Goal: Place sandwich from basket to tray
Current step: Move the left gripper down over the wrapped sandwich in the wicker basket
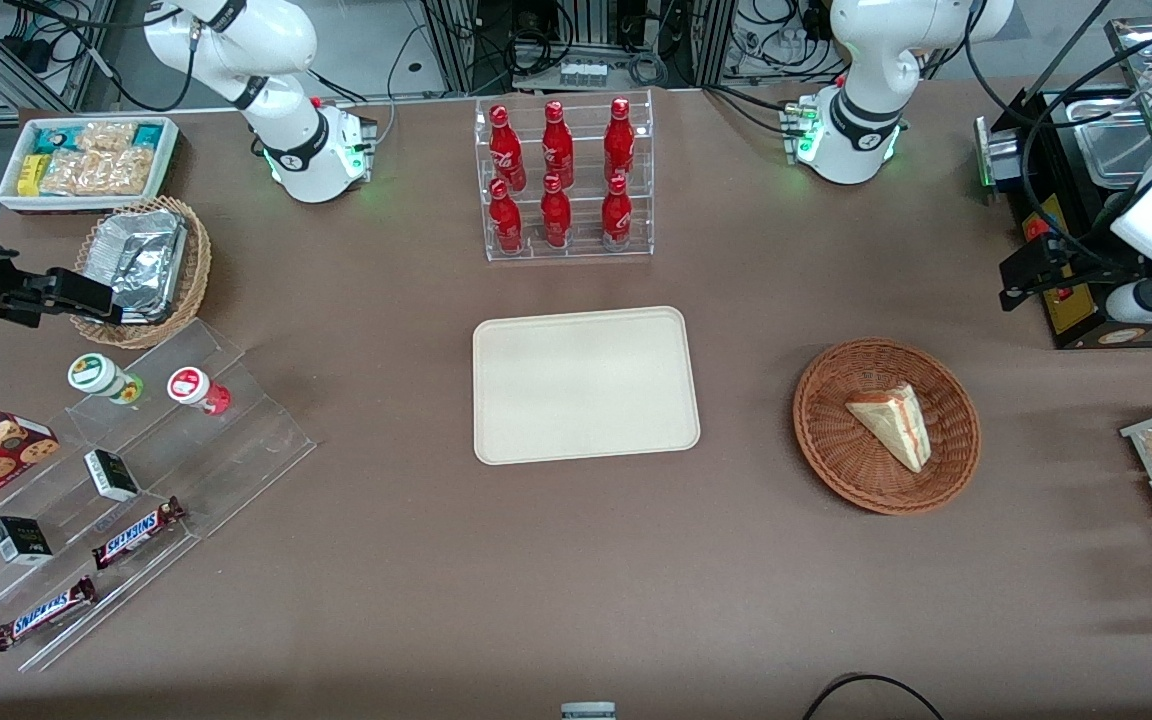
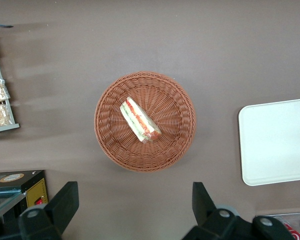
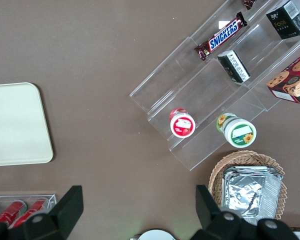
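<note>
Pincer (image 2: pixel 132 202) agape, high above basket (image 2: pixel 110 145) w/ sandwich (image 2: pixel 140 120)

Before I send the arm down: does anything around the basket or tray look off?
Nothing stands out. The sandwich lies whole in the basket, the tray sits flat and bare, near the middle of the table. The gripper hangs open above the table beside the basket, touching nothing.

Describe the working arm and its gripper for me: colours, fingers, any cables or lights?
The left arm is glossy white with black joint bands, a green light at its base and black cables nearby. Its gripper, above the table near the basket, has two black wedge-shaped fingers spread wide.
</note>
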Controlling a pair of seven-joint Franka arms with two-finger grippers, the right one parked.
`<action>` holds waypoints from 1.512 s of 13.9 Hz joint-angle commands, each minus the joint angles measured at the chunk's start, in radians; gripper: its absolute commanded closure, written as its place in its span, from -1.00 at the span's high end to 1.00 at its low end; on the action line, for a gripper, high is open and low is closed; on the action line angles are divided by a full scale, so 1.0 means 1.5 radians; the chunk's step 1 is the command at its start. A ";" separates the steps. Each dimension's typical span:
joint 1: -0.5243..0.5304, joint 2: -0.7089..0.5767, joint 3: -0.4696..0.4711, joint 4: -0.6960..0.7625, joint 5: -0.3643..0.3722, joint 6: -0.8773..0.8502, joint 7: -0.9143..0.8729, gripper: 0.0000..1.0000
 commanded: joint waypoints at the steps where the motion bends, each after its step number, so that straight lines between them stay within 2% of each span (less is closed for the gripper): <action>1: -0.006 0.009 0.010 0.018 -0.002 -0.007 0.011 1.00; 3: -0.002 0.013 0.010 0.016 -0.005 -0.008 0.009 1.00; 6: 0.011 0.005 0.011 -0.067 0.000 0.034 0.004 1.00; 8: 0.012 -0.015 0.011 -0.170 -0.002 0.136 -0.023 1.00; 14: 0.011 -0.021 0.015 -0.449 -0.008 0.508 -0.231 1.00; 17: 0.010 -0.003 0.014 -0.487 -0.008 0.572 -0.332 1.00; 21: 0.009 0.027 0.014 -0.500 -0.008 0.604 -0.370 1.00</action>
